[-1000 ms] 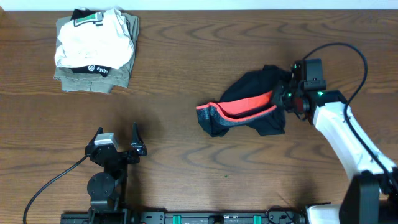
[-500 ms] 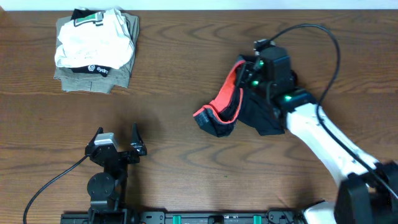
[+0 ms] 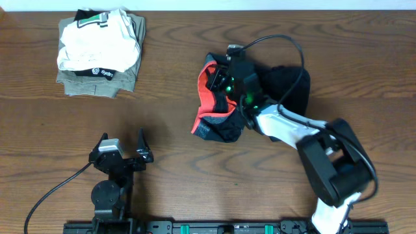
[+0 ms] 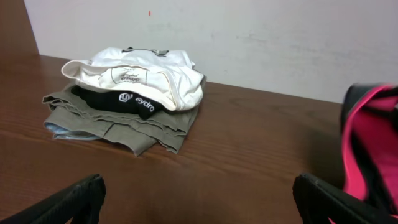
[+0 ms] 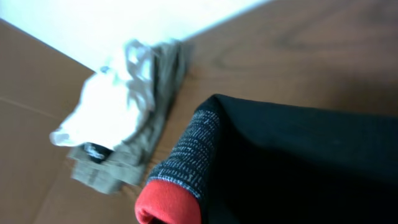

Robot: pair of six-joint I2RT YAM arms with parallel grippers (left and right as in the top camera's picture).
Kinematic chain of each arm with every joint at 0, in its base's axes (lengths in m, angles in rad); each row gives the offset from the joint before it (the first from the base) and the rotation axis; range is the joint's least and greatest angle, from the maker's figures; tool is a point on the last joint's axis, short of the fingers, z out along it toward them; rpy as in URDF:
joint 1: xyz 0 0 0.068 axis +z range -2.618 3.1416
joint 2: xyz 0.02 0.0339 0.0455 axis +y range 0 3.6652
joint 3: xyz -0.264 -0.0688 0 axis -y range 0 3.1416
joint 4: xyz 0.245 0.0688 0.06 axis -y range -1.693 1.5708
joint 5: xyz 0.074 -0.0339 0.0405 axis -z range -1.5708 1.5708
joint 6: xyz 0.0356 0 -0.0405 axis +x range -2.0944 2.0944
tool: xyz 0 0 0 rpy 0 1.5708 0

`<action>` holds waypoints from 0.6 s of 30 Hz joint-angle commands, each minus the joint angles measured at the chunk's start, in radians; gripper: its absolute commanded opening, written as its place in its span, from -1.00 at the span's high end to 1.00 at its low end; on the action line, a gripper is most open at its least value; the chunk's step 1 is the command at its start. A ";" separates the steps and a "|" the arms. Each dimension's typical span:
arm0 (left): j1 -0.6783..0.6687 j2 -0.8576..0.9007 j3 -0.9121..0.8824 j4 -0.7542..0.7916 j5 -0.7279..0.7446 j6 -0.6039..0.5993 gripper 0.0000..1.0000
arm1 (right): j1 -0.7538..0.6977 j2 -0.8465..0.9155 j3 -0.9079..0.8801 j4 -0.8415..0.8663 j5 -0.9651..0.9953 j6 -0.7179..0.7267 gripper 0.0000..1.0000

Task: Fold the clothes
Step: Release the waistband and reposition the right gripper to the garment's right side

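Brown wooden table (image 3: pixel 195 182) holds the bunched pants (image 3: pixel 289 84); my right gripper (image 3: pixel 220 83) pinches them, my left gripper (image 3: pixel 122 140) gapes empty. I reckon I'm spreading; next, lay them flat.

Dark wood-grain desk (image 3: pixel 195 169) carrying two lots of clothing
A pile of folded garments (image 3: pixel 99 52) sits near the far left corner, a light blue piece (image 3: pixel 97 84) lowest against the wood; black pants (image 3: pixel 284 81), grey waistband lined red, lie bunched well apart, right of centre
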 commanded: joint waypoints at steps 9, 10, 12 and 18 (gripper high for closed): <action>0.003 -0.006 -0.021 -0.035 -0.019 0.017 -0.96 | 0.077 0.092 0.165 -0.007 -0.064 -0.026 0.95; 0.003 -0.006 -0.021 -0.035 -0.019 0.017 -0.96 | 0.085 0.092 0.186 -0.023 -0.055 -0.026 0.87; 0.003 -0.006 -0.021 -0.035 -0.019 0.017 -0.96 | 0.095 0.093 0.227 -0.063 -0.032 -0.048 0.65; 0.003 -0.006 -0.021 -0.035 -0.019 0.017 -0.96 | 0.071 0.092 0.369 -0.315 -0.059 -0.244 -0.82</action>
